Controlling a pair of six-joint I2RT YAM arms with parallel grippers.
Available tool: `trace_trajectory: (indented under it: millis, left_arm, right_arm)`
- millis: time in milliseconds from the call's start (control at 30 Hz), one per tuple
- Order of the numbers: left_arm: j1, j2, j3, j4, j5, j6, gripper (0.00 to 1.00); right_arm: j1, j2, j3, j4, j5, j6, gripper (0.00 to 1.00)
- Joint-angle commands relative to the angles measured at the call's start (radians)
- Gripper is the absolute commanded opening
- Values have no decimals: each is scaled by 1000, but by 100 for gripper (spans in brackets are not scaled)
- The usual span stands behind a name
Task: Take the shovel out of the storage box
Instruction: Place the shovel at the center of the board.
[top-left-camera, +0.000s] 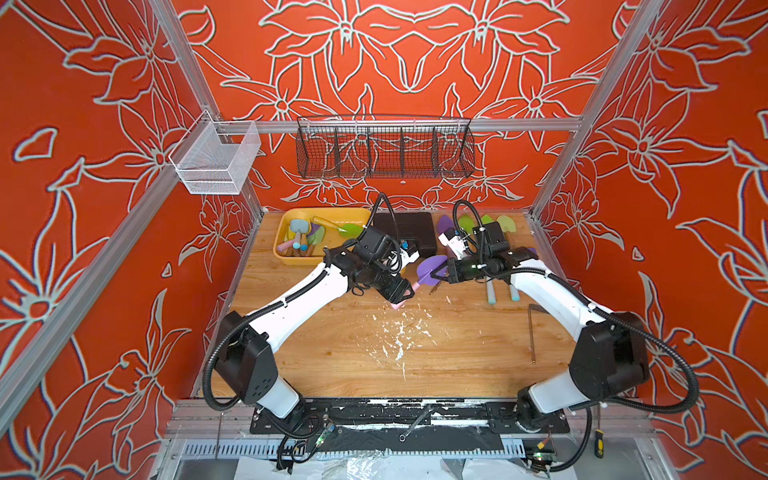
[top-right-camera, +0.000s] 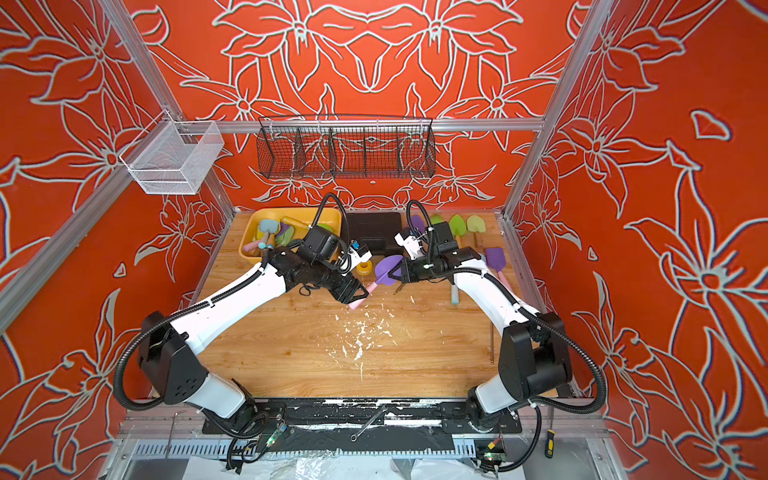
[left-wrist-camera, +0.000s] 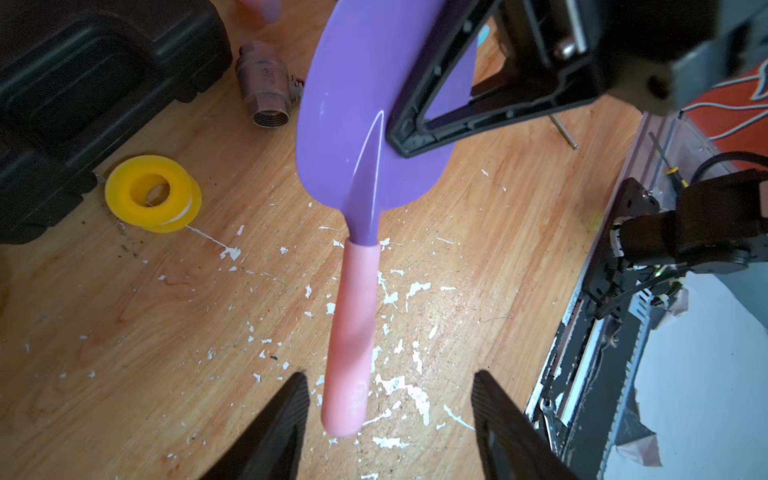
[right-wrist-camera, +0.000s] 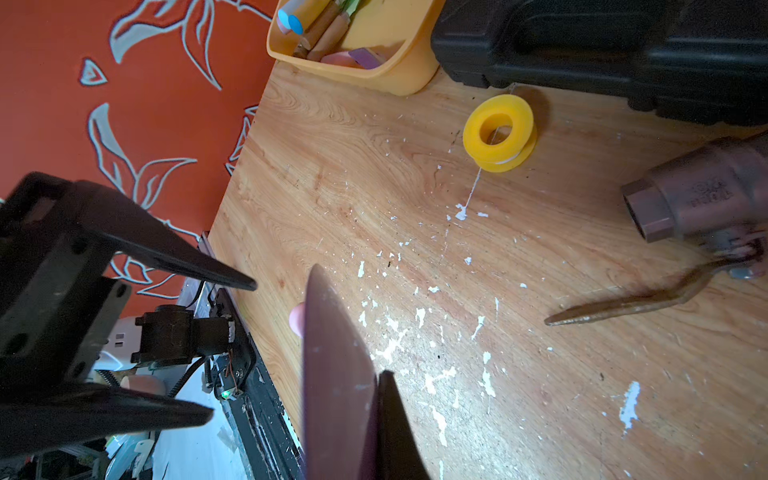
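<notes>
Clamped on blade of purple shovel (left-wrist-camera: 374, 104) with right gripper (top-left-camera: 435, 274) — held over middle of table (top-left-camera: 332, 353), clear of storage box (top-left-camera: 299, 261) at far-left corner. Spread astride pink handle (left-wrist-camera: 353, 324) with left gripper (left-wrist-camera: 389, 373) — no contact.

The shovel (top-left-camera: 430, 268) has a rounded purple blade and a pink handle. It hangs near the centre of the table (top-left-camera: 332, 353), its blade pinched by the right gripper (top-left-camera: 434, 275) and its handle slanting toward 7 o'clock. The storage box (top-left-camera: 291, 260), a shallow yellow tub with rounded corners, sits at the 11 o'clock corner, with other small shovels (top-left-camera: 299, 232) lying inside
</notes>
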Motion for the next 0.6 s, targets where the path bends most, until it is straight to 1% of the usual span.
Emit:
trace_trajectory:
  millis: [0,167,267,400,500,567]
  left_arm:
    - [-5,42,13,24,-43,72,60]
    - [-8,72,17,13,-30,98,52]
    - [-9,77,-11,40,-23,100,46]
    - [-14,85,-33,69,-19,86,38]
    - [-14,84,-54,88,-30,73,30]
    - [-16,77,-68,98,-32,72,29]
  right_arm:
    - [-3,5,31,-5,-55,-4,0]
    - [-3,-6,25,-13,-62,-6,0]
    - [-3,-6,19,-3,-77,9,0]
    - [-2,-6,10,21,-94,29,0]
    - [-3,-6,10,21,-97,32,0]
    - [-3,-6,10,21,-101,33,0]
